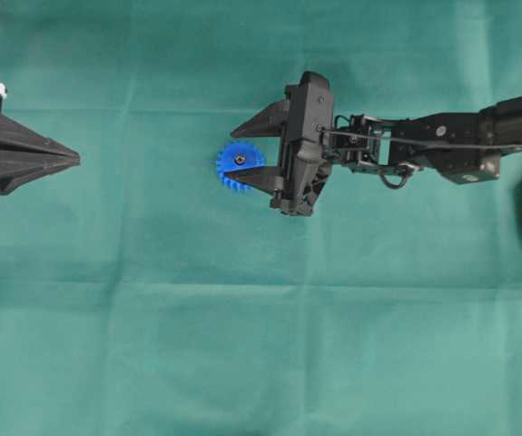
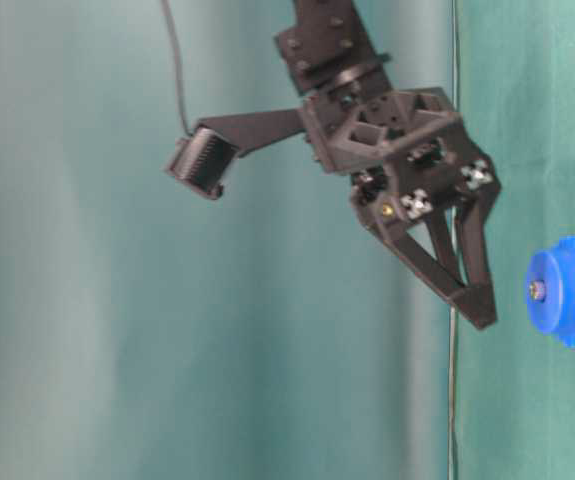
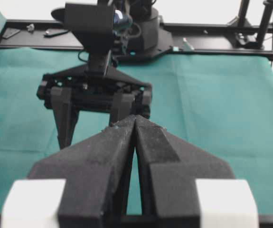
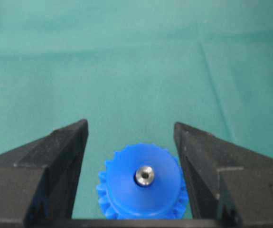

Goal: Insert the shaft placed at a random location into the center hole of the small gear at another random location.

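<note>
No readable text, labels, brand names, numbers or signs anywhere in the four views.

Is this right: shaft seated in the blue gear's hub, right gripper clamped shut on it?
Partly. The shaft does sit in the small gear hub, but the right gripper is open, its fingers apart on either side of the gear, as the right wrist view shows.
</note>
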{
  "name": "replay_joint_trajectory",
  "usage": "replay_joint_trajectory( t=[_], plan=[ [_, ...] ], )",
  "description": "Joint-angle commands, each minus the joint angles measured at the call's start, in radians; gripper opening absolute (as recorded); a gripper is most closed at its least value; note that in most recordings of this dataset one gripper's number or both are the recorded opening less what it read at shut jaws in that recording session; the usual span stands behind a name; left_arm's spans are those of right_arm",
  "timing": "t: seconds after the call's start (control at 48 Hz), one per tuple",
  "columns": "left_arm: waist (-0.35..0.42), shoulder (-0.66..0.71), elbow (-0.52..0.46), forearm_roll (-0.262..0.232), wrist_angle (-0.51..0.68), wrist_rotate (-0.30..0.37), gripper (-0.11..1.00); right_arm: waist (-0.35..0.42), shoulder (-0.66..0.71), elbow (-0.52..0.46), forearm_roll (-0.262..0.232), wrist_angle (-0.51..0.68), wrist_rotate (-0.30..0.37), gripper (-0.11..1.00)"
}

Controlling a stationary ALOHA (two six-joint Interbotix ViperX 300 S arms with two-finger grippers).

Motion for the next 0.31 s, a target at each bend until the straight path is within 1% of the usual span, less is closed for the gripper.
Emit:
replay_joint_trajectory(
  t=[0.0,0.291],
  plan=[
    [0.002,0.006,-0.015,0.002,-0.005,0.0,0.0,0.003,-0.052,-0.011,0.003,0.017,0.015,0.72],
    [0.0,0.006,-0.017,0.002,-0.005,-0.002,0.0,0.003,-0.075,0.002,0.003,0.041,0.015,0.72]
  ],
)
